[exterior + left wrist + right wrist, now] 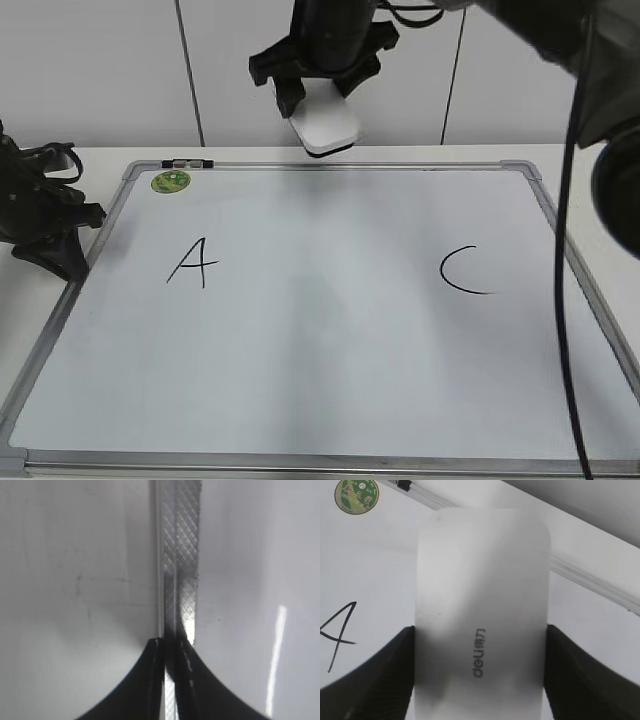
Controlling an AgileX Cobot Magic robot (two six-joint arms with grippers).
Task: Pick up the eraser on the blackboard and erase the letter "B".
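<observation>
Fingers (390, 675) clamping eraser (482, 605), above blackboard (330, 400)

- Even, bright, cool indoor light; soft shadow on the blackboard (330, 330).
- Right wrist view: eraser (482, 615) close and blurred.
- Left wrist view: glare streak, fingers (150, 680) defocused.

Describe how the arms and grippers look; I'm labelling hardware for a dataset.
Both arms are matte black. The right gripper has a broad black bracket and black fingers; a black cable hangs beside it. The left gripper has curved black fingers with pale-edged tips. No markings visible.
</observation>
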